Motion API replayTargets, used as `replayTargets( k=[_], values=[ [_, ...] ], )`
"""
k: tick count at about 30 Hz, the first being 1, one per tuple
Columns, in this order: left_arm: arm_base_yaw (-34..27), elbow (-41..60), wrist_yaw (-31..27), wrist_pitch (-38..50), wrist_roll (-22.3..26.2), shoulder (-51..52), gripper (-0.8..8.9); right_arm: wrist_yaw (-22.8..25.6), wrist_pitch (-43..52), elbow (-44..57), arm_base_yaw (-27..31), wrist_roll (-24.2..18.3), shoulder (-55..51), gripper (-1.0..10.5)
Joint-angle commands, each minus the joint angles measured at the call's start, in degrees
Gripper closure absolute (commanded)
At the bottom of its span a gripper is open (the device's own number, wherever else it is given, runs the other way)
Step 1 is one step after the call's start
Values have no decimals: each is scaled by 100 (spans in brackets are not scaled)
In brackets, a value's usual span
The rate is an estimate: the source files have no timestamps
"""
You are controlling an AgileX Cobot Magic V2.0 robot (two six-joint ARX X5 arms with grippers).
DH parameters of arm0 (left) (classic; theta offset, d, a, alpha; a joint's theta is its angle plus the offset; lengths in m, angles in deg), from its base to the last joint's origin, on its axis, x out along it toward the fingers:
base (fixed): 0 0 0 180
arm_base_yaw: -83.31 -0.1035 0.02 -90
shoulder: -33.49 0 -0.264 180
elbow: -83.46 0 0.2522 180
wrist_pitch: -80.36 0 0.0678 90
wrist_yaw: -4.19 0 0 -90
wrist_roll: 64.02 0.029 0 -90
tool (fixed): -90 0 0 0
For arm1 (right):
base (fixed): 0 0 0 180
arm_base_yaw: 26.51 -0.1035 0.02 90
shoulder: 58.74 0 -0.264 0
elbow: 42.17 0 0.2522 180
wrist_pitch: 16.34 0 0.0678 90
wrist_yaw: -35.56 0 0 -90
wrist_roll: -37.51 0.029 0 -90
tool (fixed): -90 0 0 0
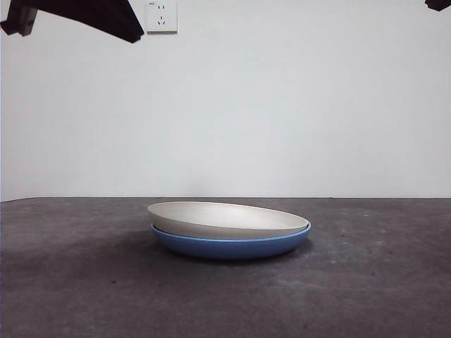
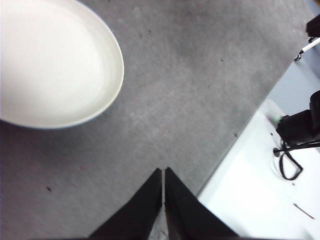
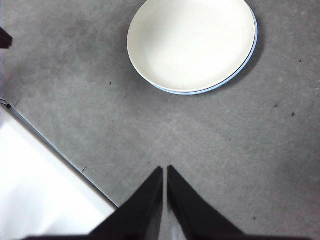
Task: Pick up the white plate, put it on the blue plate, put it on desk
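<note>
Two hands apart, each shut; white plate [image 1: 225,218] hides most of blue plate [image 1: 232,246].

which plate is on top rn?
The white plate. It sits nested in the blue plate, which rests on the desk and shows only as a rim beneath it. Both grippers are shut and clear of the stack.

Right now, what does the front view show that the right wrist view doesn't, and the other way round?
Only the front view shows the blue plate side-on as a full body under the white plate, plus the wall socket. Only the right wrist view shows the right end effector, jaws shut, apart from the plates, and the white plate's whole inside, with nothing in it. Both show the white plate nested in the blue plate on the desk.
</note>
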Motion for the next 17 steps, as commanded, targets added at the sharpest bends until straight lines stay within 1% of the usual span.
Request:
replayTargets(
  k=[1,4,5,9,12,14,17],
  values=[
    [-153,-35,-251,396,535,286,804,2,31,-101,-33,-48,42,939],
    [-522,136,-509,1351,916,754,804,2,31,-101,-33,-48,42,939],
    [-669,229,-542,1696,973,911,804,2,31,-101,-33,-48,42,939],
    [-1432,868,-669,3305,1012,1655,804,2,31,-101,-33,-48,42,939],
    [-1998,1528,-1045,4291,1010,2271,804,2,31,-101,-33,-48,42,939],
    [-2323,2002,-1427,4717,1012,2695,804,2,31,-101,-33,-48,42,939],
    [-2728,2686,-1891,5090,1012,3303,804,2,33,-101,-33,-48,42,939]
  ],
)
